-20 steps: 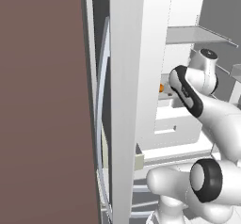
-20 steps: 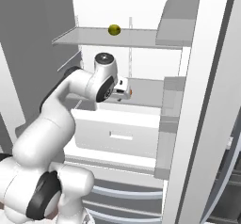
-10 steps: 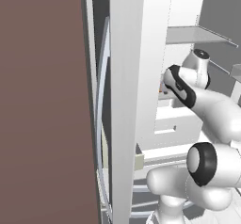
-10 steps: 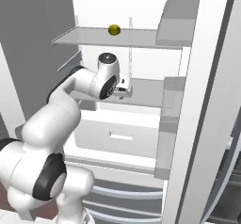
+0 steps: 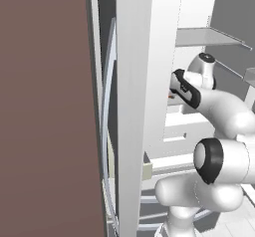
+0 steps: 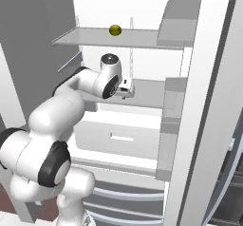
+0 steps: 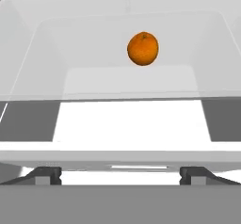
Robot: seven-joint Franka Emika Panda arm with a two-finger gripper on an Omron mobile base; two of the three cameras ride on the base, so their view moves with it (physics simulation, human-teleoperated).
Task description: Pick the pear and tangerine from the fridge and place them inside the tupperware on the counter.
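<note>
Tangerine [image 7: 143,48] apparently well beyond spread jaws

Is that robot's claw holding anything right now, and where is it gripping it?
Nothing is held. The gripper has its jaws wide open, and the tangerine sits ahead of them on the fridge shelf, untouched.

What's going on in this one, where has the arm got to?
The white arm is reaching into the open fridge. Its gripper is open and empty, pointed at the tangerine, which sits on a clear shelf ahead of the fingertips, not yet touched. The pear rests on the shelf above, untouched. Neither fruit has been picked up yet.
</note>
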